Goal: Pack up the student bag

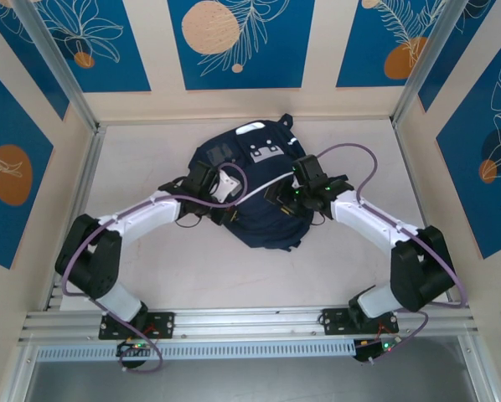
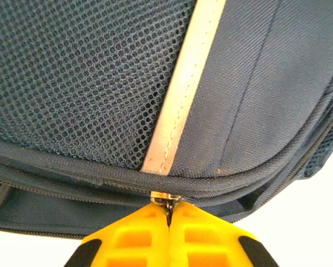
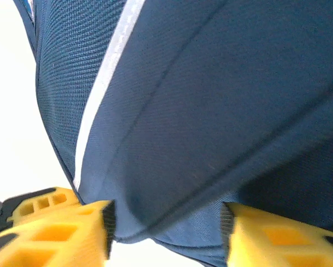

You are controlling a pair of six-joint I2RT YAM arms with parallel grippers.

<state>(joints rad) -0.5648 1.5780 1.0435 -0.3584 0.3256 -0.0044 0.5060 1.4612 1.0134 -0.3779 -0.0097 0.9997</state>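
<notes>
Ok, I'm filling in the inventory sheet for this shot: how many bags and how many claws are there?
student bag: 1
claws: 2, the left claw, shut on the bag's zipper pull, and the right claw
Total: 3

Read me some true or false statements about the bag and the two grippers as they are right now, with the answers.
1. The left gripper is shut on a zipper pull. True.
2. The right gripper is pressed shut and empty. False: its jaws stand apart with a fold of the bag between them.
3. The bag lies on the table. True.
4. The bag is red. False: it is dark navy with a white stripe.
</notes>
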